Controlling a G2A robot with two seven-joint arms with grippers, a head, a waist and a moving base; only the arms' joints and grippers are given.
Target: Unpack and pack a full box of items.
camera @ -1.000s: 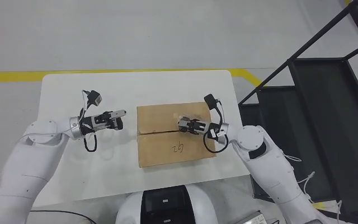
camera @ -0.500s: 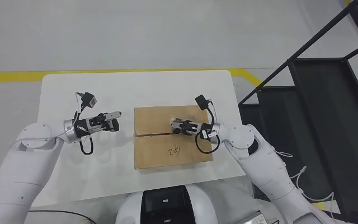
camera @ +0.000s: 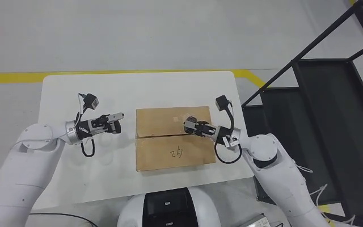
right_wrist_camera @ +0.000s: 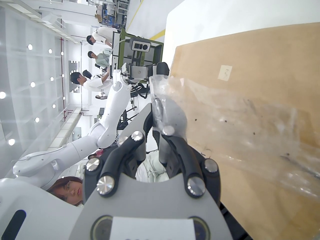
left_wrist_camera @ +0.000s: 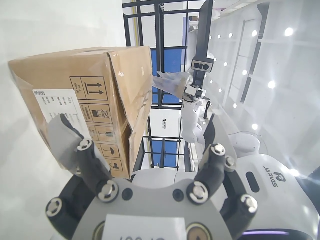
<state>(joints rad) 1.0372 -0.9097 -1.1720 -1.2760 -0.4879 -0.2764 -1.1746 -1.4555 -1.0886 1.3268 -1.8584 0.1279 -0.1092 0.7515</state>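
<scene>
A closed cardboard box [camera: 170, 139] sits on the white table [camera: 85, 91], its top flaps meeting along a middle seam. My right gripper [camera: 187, 125] hovers over the box top near the seam, shut on a strip of clear tape [right_wrist_camera: 225, 116] that trails back to the box [right_wrist_camera: 250, 58]. In the left wrist view the tape [left_wrist_camera: 170, 84] stretches up off the box's top edge. My left gripper [camera: 120, 122] is open beside the box's left side, a short gap away; its fingers [left_wrist_camera: 62, 128] frame the box's labelled side [left_wrist_camera: 100, 96] with nothing between them.
A black metal stair frame [camera: 317, 85] stands just past the table's right edge. A yellow floor line [camera: 22, 76] runs behind the table. Bare tabletop lies behind the box and at the far left.
The box slid slightly left and my left gripper drew back with it. My right gripper went left along the seam, then pulled back to the right with the tape.
</scene>
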